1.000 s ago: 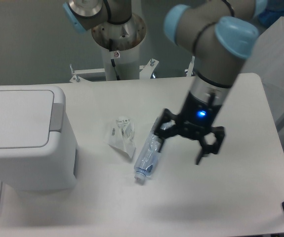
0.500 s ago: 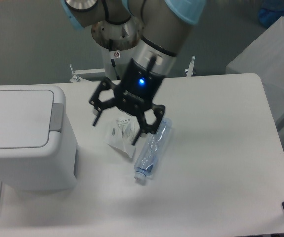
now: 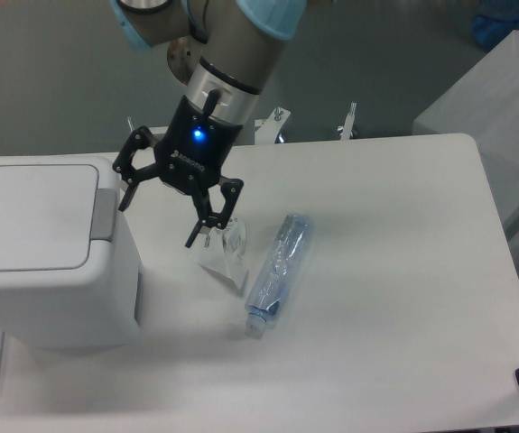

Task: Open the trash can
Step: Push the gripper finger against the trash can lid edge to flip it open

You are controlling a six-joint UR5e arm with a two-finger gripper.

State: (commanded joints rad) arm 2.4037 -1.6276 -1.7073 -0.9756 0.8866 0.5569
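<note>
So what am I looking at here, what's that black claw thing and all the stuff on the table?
That is a robot arm seen from one fixed camera looking down at a white table. The black claw is its pincer, open and holding nothing, hanging beside the big white trash can, whose lid is closed. Its job is to open that can. On the table lie a clear plastic bottle on its side and a crumpled clear wrapper.

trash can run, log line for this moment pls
trash can: lid shut | gripper: open, empty, beside grey tab | bottle: lying on table
</note>
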